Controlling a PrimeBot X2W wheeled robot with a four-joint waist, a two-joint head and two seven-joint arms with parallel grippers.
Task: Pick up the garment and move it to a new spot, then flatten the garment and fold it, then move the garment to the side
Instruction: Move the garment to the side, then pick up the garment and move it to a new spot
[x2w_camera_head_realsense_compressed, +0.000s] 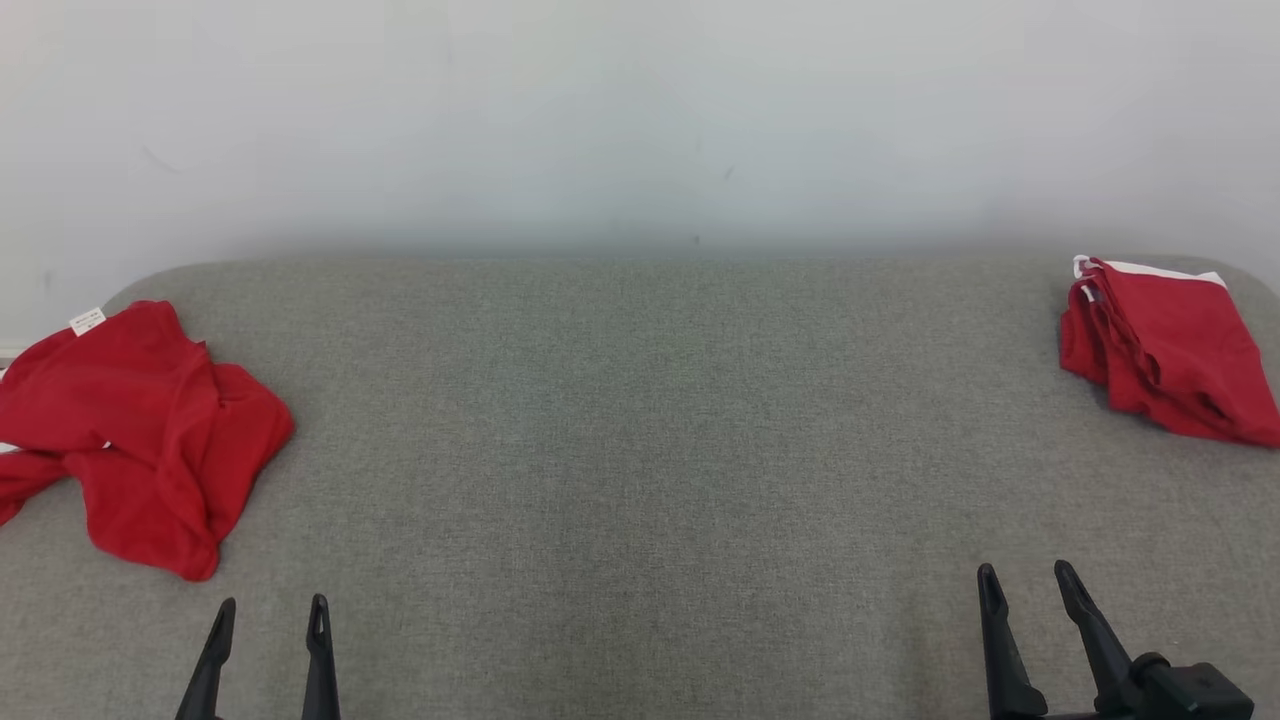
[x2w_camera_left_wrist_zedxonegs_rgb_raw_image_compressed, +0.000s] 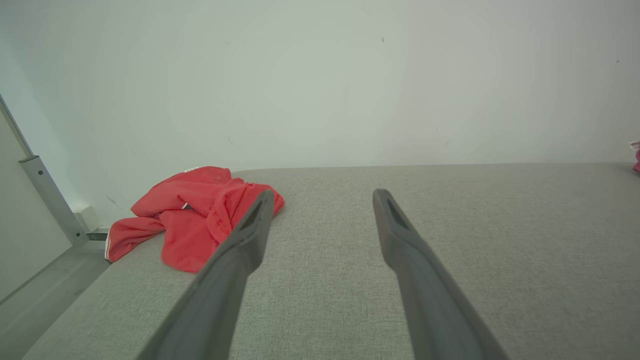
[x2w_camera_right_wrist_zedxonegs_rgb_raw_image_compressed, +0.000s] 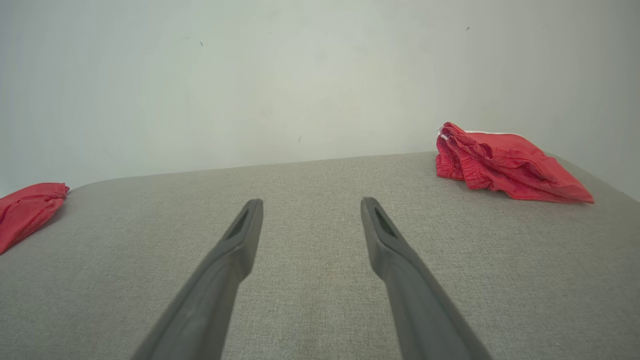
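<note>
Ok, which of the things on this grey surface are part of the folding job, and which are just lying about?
Job in hand: crumpled red garment at the left; left gripper and right gripper, both open and empty; grey surface to fold on.
Lying about: folded red garment at the far right, probably already done; metal rail past the left edge.

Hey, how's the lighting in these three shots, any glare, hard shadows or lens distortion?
Head view: soft, even light, no glare; the wall looks hazy. Left wrist view: wide-angle stretch enlarges the left gripper; the crumpled garment looks washed out. Right wrist view: faint shadow beneath the folded garment.
</note>
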